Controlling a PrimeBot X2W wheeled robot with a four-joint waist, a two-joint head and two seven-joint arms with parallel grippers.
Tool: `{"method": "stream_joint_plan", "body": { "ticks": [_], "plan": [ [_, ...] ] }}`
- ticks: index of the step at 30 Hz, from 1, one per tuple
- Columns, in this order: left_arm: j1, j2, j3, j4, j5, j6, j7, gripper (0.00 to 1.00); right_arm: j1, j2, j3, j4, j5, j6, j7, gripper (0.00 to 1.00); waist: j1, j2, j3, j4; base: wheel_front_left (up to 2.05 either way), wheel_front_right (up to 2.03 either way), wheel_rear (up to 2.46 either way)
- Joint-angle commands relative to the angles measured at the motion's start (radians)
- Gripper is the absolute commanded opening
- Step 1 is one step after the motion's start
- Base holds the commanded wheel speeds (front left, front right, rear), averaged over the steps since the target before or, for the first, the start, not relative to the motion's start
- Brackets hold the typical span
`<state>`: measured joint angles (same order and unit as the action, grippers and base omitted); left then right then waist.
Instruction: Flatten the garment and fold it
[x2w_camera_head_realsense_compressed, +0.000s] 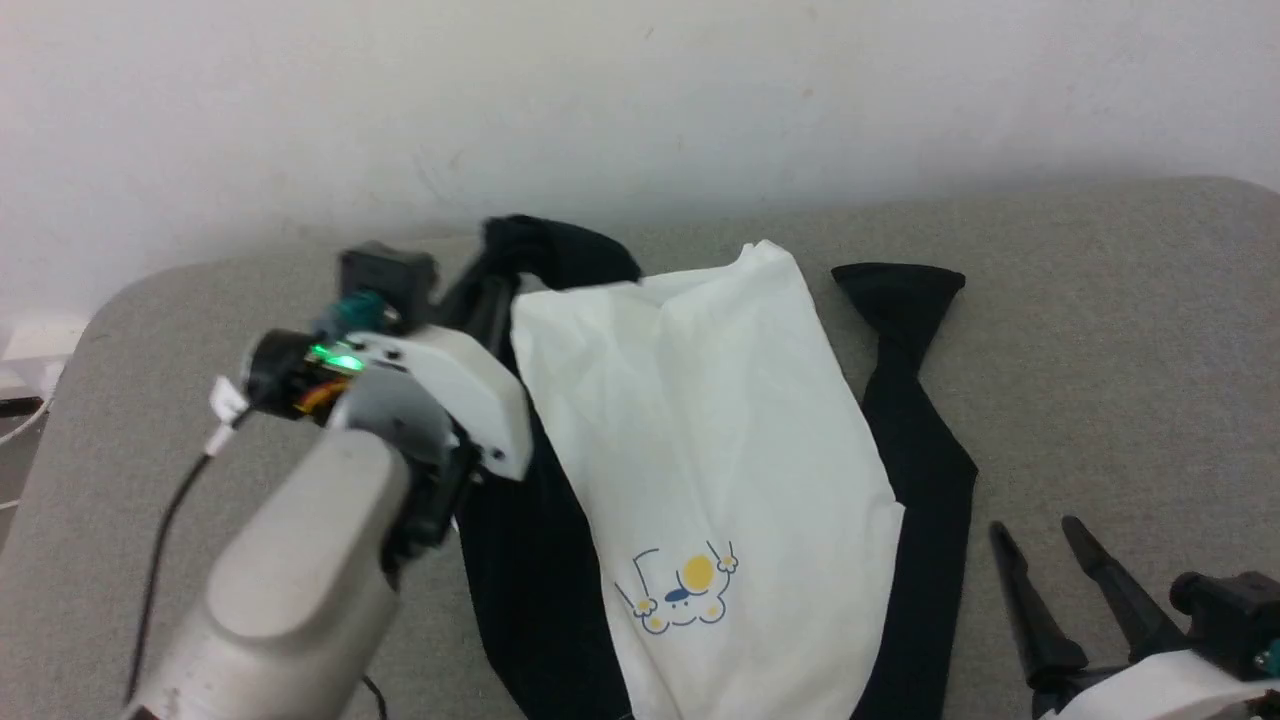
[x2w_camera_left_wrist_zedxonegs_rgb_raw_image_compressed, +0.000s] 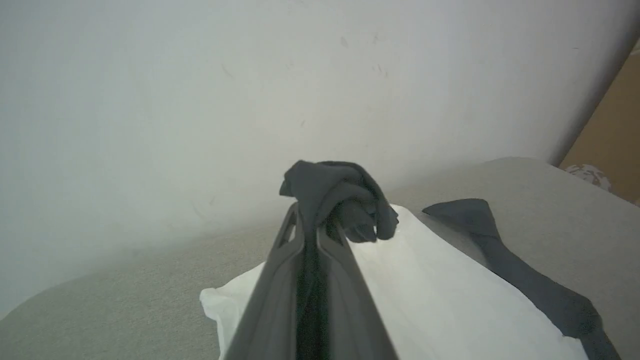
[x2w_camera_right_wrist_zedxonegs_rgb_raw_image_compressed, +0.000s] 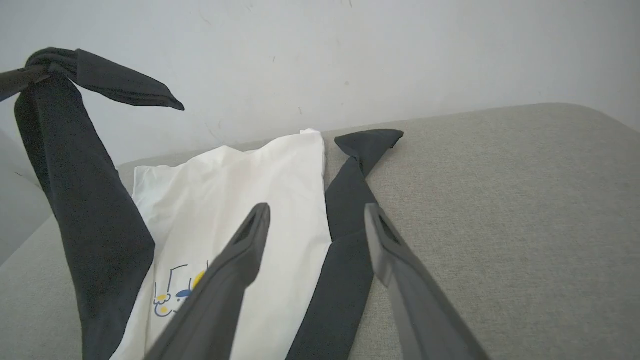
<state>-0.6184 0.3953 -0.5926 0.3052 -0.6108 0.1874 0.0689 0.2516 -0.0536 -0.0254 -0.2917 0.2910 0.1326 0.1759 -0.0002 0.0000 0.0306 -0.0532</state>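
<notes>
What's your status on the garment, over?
Left gripper shut on garment's black sleeve end, raised. Right gripper open, beside other sleeve. White body wrinkled, unfolded. Nothing in the way.

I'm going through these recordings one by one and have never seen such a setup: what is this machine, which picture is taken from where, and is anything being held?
This is a two-armed robot meant to flatten and fold a shirt. The wide picture comes from a camera on its head, looking down. The other two come from cameras on its wrists, each looking along that hand's two dark fingers. On the grey padded surface, against a white wall, lies a white T-shirt with black sleeves and a small yellow-and-blue drawing on the chest. The left hand is shut on one black sleeve and holds it lifted off the surface. The right hand is open and holds nothing, beside the other sleeve, which lies flat.
</notes>
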Motion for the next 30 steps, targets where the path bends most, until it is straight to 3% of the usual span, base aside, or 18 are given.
{"method": "stream_joint_plan", "body": {
  "ticks": [1,8,13,17,18,19,20,21,26,30],
  "plan": [
    [0.042,-0.031,-0.050,-0.062,0.024,0.002,0.016,0.00,0.007,0.003,-0.017,-0.011,-0.001,-0.002,0.003,1.00,0.0002,0.0000,-0.001,-0.007,0.00,0.00,0.00],
    [0.167,-0.113,-0.251,-0.167,0.038,-0.048,0.116,0.00,-0.004,0.003,-0.042,-0.022,0.011,-0.002,0.008,1.00,0.0002,0.0000,0.027,-0.041,0.00,0.00,0.00],
    [0.261,-0.156,-0.365,-0.103,0.024,-0.087,0.168,0.00,-0.008,0.003,-0.046,-0.020,0.017,-0.002,0.010,1.00,0.0002,0.0000,0.057,-0.050,0.00,0.00,0.00],
    [0.297,-0.204,-0.405,-0.034,0.018,-0.108,0.138,0.00,-0.019,0.003,-0.034,-0.011,0.023,-0.002,0.008,1.00,0.0002,0.0000,0.076,-0.043,0.00,0.00,0.00],
    [0.302,-0.220,-0.409,-0.014,0.013,-0.115,0.125,0.07,-0.022,0.003,-0.032,-0.008,0.023,-0.002,0.007,1.00,0.0002,0.0000,0.080,-0.039,0.00,0.00,0.00],
    [0.308,-0.236,-0.414,0.007,0.004,-0.122,0.120,0.43,-0.025,0.003,-0.030,-0.006,0.025,-0.002,0.006,1.00,0.0002,0.0000,0.082,-0.035,0.00,0.00,0.00],
    [0.308,-0.236,-0.414,0.007,0.004,-0.122,0.120,0.43,-0.025,0.003,-0.030,-0.006,0.025,-0.002,0.006,1.00,0.0002,0.0000,0.082,-0.035,0.00,0.00,0.00],
    [0.311,-0.250,-0.414,0.026,-0.004,-0.129,0.110,1.00,-0.028,0.003,-0.028,-0.004,0.025,-0.002,0.005,1.00,0.0002,0.0000,0.084,-0.032,0.00,0.00,0.00],
    [0.294,-0.278,-0.388,0.064,0.001,-0.146,-0.017,1.00,-0.042,0.003,-0.014,0.002,0.017,-0.002,-0.005,1.00,0.0002,0.0000,0.076,-0.018,0.00,0.00,0.00],
    [0.300,-0.264,-0.342,0.013,0.016,-0.131,-0.157,1.00,-0.040,0.003,-0.015,0.005,0.008,-0.002,-0.007,1.00,0.0002,0.0000,0.051,0.001,0.00,0.00,0.00]
  ]
}}
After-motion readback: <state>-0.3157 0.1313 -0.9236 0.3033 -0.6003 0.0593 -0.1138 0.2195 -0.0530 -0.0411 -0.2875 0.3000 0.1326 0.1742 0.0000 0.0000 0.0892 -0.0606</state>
